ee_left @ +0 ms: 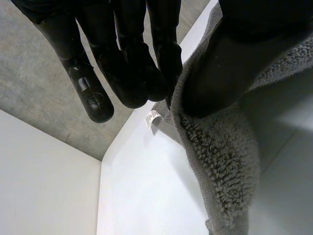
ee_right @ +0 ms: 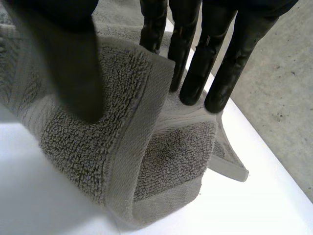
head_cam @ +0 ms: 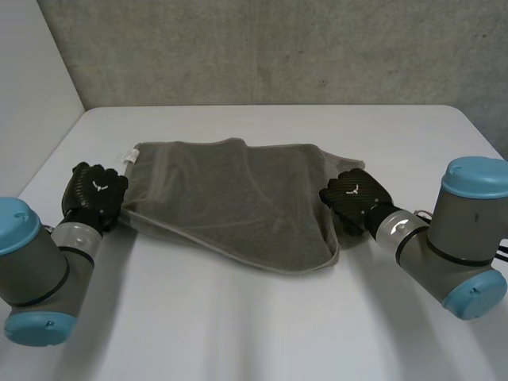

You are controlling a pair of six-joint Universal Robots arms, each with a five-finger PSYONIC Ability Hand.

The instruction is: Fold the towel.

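Right wrist view: thick, soft grey terry towel [ee_right: 73, 142], nubby looped pile.

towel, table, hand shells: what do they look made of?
The towel: grey terry, looped pile with a flat woven hem band; probably cotton. The table: smooth matte white top, perhaps laminate; the look leaves it open. The left hand and right hand: black backs with a fine weave pattern and slight sheen, like carbon fibre or a print of it.
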